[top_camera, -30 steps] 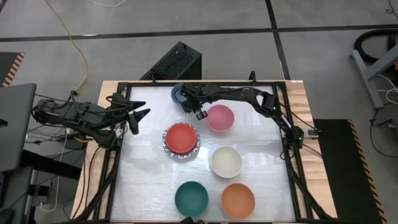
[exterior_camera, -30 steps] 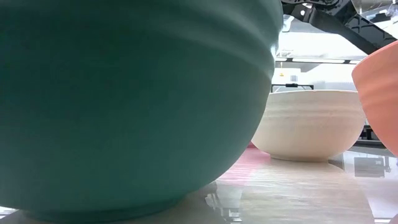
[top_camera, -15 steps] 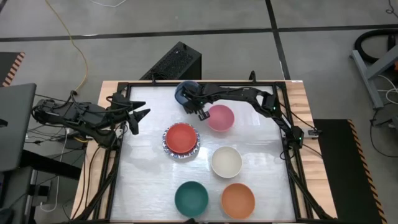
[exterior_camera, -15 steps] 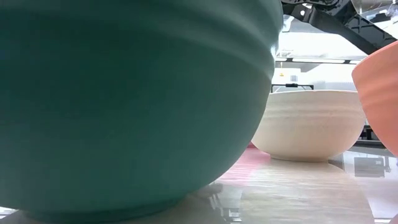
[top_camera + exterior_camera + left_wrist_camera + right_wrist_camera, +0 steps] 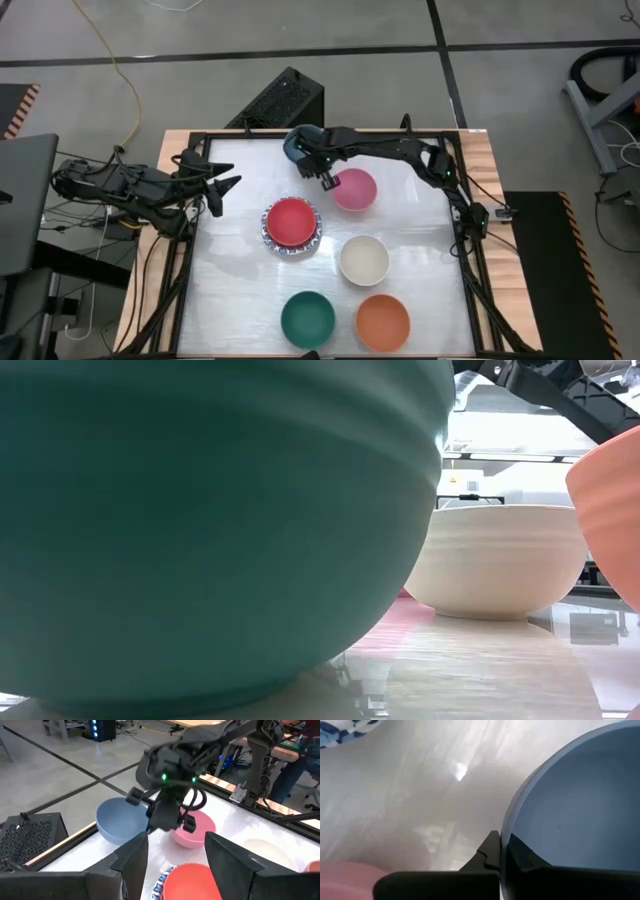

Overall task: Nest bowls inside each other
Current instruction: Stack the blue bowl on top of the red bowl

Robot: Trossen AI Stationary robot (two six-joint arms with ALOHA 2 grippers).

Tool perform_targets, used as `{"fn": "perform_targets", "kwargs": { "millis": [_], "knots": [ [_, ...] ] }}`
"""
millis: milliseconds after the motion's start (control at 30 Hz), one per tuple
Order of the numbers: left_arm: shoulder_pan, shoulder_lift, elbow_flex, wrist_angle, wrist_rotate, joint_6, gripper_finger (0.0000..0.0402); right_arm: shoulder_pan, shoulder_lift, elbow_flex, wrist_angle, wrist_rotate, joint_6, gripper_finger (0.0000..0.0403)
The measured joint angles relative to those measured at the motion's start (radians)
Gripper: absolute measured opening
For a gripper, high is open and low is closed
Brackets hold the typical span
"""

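A blue bowl (image 5: 298, 143) hangs at the table's far middle with my right gripper (image 5: 326, 180) shut on its rim; it also shows as the blue bowl (image 5: 117, 820) in the left wrist view. A red bowl (image 5: 290, 220) sits inside a blue-patterned bowl (image 5: 269, 240). The pink (image 5: 354, 189), cream (image 5: 364, 259), green (image 5: 307, 318) and orange (image 5: 383, 321) bowls stand singly on their bases. My left gripper (image 5: 232, 185) waits open at the table's left edge. My right gripper pinches the blue bowl's rim (image 5: 509, 832) on the side toward the pink bowl, one finger (image 5: 522, 856) inside the bowl and one finger (image 5: 487, 854) outside. The fingers slant down from the table's right. The bowl stays mouth up; whether its base is clear of the table I cannot tell.
A black frame (image 5: 190, 262) runs round the table. The green bowl (image 5: 200, 520) fills most of the low view, with the cream bowl (image 5: 498, 560) and orange bowl (image 5: 610, 510) behind it. Bare tabletop lies at the near left (image 5: 230, 300).
My right gripper has risen a little and drawn toward the table's far edge with the blue bowl's rim in its fingers. The blue bowl has shifted with it toward the far right. The other bowls have stayed put.
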Motion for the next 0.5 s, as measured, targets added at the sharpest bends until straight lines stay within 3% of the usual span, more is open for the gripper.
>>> {"fn": "perform_targets", "kwargs": {
  "millis": [500],
  "knots": [
    [0.0,0.0,0.0,-0.005,0.005,0.047,0.0185,-0.012,-0.064,0.226,-0.144,-0.028,0.016,0.0012]
  ]
}}
